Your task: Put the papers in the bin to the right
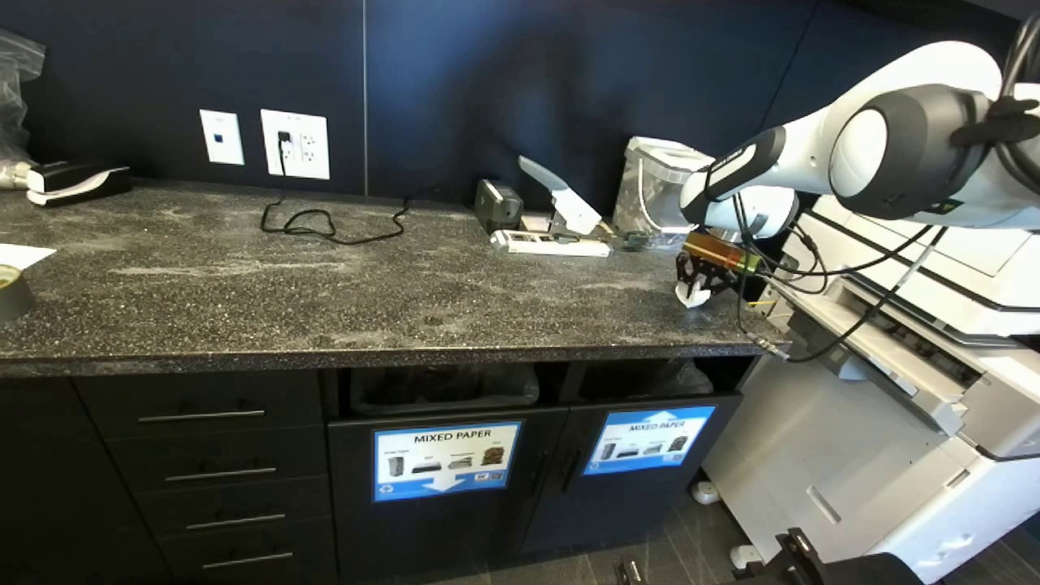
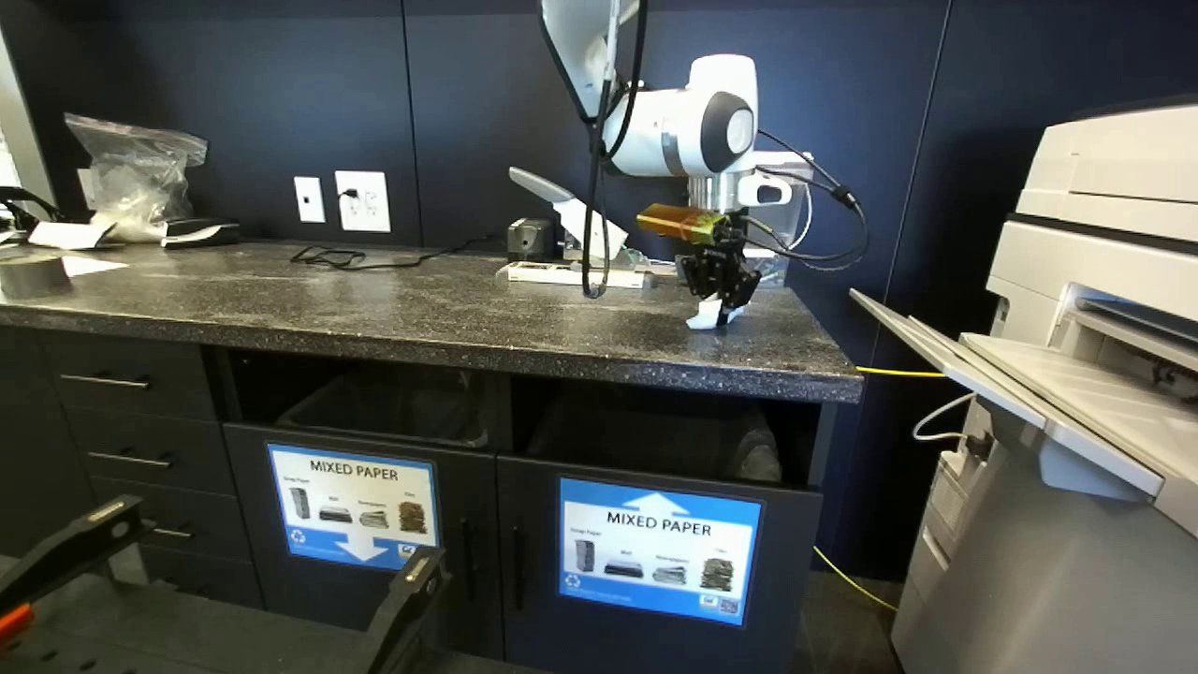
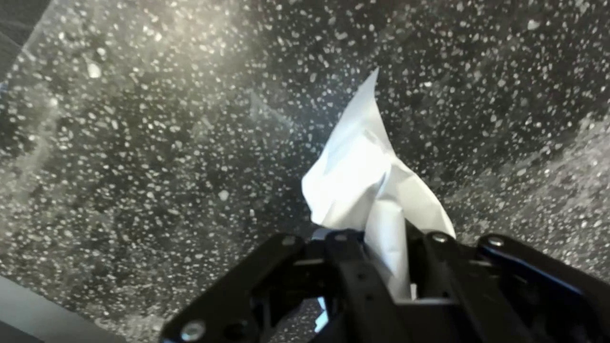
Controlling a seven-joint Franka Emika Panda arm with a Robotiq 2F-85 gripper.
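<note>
We see hand [image 3: 388,240] clenched on crumpled white paper [image 3: 360,181], low at right end of bench [image 2: 449,300] in both exterior views; whether paper touches bench, we cannot tell. Bin [image 2: 786,543] under that end.

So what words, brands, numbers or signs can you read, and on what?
"MIXED PAPER": rectangular blue-and-white up-arrow label, on dark cabinet door.
"MIXED PAPER": rectangular blue-and-white down-arrow label, on neighbouring dark door.
Both labels: recycling symbol; captions too blurred.
White robot arm: any lettering too small.
</note>
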